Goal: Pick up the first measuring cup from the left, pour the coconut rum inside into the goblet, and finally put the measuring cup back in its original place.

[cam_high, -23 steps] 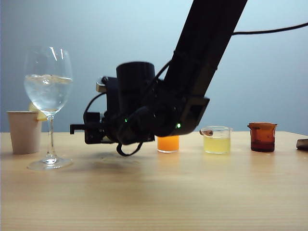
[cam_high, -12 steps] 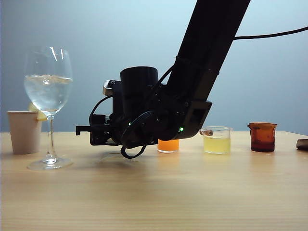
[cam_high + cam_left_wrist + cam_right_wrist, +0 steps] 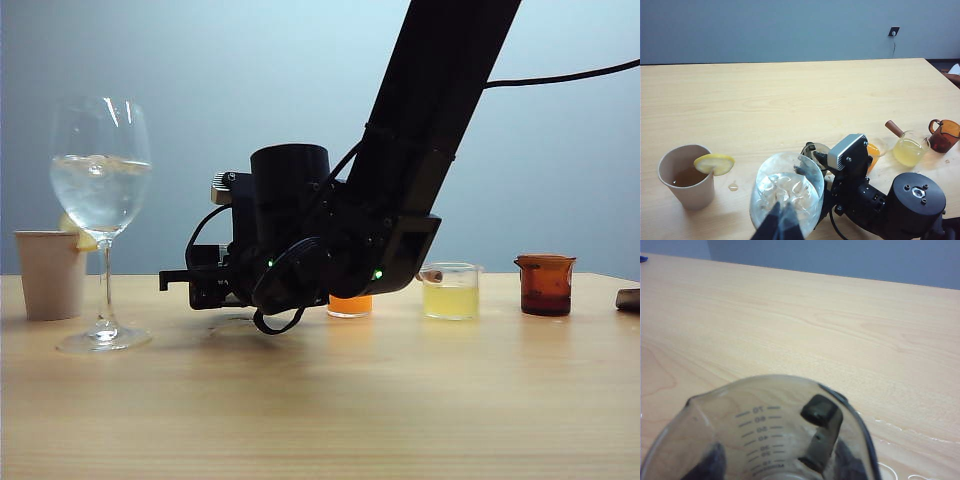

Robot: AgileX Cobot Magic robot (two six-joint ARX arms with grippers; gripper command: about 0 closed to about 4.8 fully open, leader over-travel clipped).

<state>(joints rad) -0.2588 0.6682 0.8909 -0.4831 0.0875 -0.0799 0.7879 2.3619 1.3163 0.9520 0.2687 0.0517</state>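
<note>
My right gripper (image 3: 780, 467) is shut on the first measuring cup (image 3: 765, 430), a smoky translucent beaker with printed marks. A dark finger shows on each side of its wall, and no liquid shows inside. In the exterior view this gripper (image 3: 188, 282) hangs low over the table, right of the goblet (image 3: 100, 180). The goblet holds clear liquid and ice. From the left wrist view the cup (image 3: 813, 150) sits just beyond the goblet (image 3: 787, 192). My left gripper (image 3: 782, 226) hovers above the goblet's rim with its fingers together, holding nothing.
A beige paper cup (image 3: 50, 272) with a lemon slice (image 3: 714, 163) stands left of the goblet. Right of my arm stand a cup of orange liquid (image 3: 350, 303), a clear cup of pale yellow liquid (image 3: 450, 292) and an amber-brown cup (image 3: 545, 284).
My right gripper, with the measuring cup in it, has sunk a little toward the table and drifted slightly right, away from the goblet. The left gripper and goblet have kept still.
</note>
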